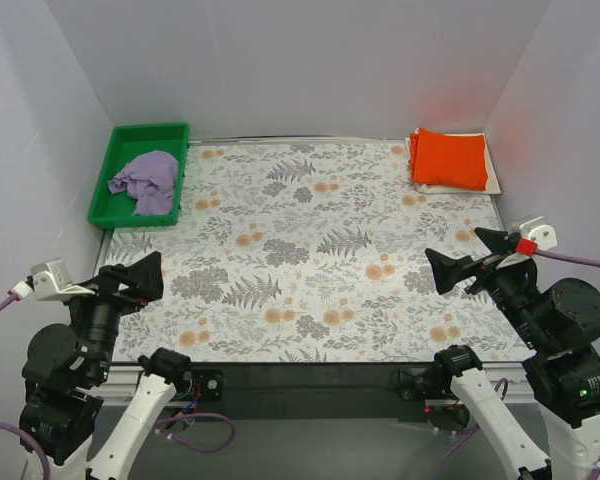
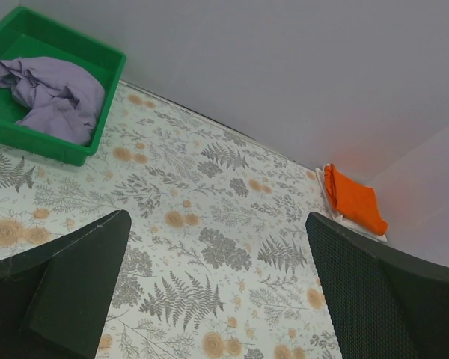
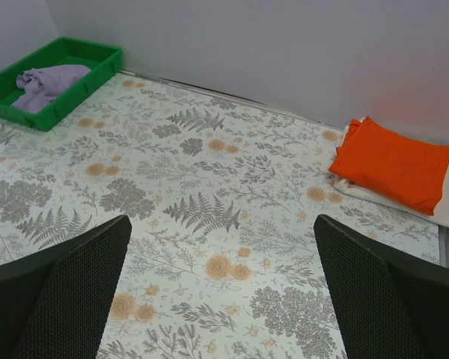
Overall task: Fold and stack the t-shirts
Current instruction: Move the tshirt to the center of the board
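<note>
The light purple cloth t-shirt (image 1: 148,180) lies crumpled in a loose heap inside the green plastic tray (image 1: 145,131). The tray sits in the far left corner of the flat table (image 1: 310,260), which is covered in a grey fern and orange flower print. In the far right corner, the bright orange cloth t-shirt (image 3: 395,163) is folded to a neat rectangle. It rests on top of the whitish folded cloth t-shirt (image 3: 443,212), whose pale edge shows along the orange one's right and near sides. The heap and the stack are well apart, with the width of the printed surface between them. Both my claws are well apart from all three shirts. My left claw (image 2: 217,219) hangs above the near left part of the table with its two black textured fingers (image 2: 75,292) spread wide and empty. Through the gap I see the printed surface, with the tray up to my left and the orange stack far off to my right. My right claw (image 3: 221,221) hangs over the near right side, its fingers likewise wide apart and gripping nothing. From there the orange shirt lies ahead and to the right, and the tray far ahead on the left. Plain pale walls (image 1: 310,60) close the table in at the back and on both sides.
</note>
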Robot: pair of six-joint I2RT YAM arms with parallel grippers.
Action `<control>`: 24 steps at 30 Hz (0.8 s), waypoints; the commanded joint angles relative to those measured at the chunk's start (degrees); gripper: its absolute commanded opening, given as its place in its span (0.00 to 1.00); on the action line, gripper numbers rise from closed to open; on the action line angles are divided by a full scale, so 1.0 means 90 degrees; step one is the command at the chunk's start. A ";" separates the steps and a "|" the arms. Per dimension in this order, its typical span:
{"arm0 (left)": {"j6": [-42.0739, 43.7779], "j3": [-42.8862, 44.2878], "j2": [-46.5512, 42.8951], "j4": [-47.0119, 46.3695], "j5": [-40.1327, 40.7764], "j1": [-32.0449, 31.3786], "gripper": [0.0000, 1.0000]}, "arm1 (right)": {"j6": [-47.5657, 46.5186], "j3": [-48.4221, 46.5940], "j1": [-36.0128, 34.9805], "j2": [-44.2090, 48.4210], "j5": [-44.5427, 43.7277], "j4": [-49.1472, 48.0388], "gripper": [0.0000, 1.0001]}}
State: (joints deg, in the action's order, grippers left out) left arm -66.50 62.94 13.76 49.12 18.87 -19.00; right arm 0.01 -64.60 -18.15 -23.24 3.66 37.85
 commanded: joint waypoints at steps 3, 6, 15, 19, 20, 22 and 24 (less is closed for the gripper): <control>-0.0169 -0.0206 0.0686 -0.0117 0.0178 -0.0027 0.98 | 0.0281 0.0204 -0.0044 -0.0005 0.0422 -0.0201 0.98; -0.0500 -0.0225 0.1068 -0.0048 0.0276 -0.0027 0.98 | 0.0428 0.0399 -0.0044 0.0053 0.0666 -0.0182 0.98; -0.0805 -0.0216 0.3469 -0.1248 0.0705 -0.0027 0.98 | 0.0536 0.1093 -0.0044 0.0230 0.1624 -0.0025 0.98; -0.0454 -0.0099 0.4718 -0.2543 0.0756 0.0283 0.98 | 0.0536 0.1152 -0.0044 0.0035 0.1761 -0.0025 0.98; -0.0414 0.0056 0.5253 -0.2703 0.0300 0.0508 0.98 | 0.0488 0.1133 -0.0044 -0.0034 0.1800 -0.0016 0.98; -0.0550 0.0213 0.5861 -0.3054 -0.0463 0.1480 0.98 | 0.0458 0.1035 -0.0044 -0.0268 0.1897 0.0023 0.98; -0.0861 0.0553 0.6691 -0.3182 -0.0875 0.2089 0.98 | 0.0448 0.0948 -0.0044 -0.0483 0.1947 0.0053 0.98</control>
State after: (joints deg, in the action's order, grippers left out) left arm -72.31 63.37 68.84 26.92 16.86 -8.03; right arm 4.27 -54.43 -18.15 -24.82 18.92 39.09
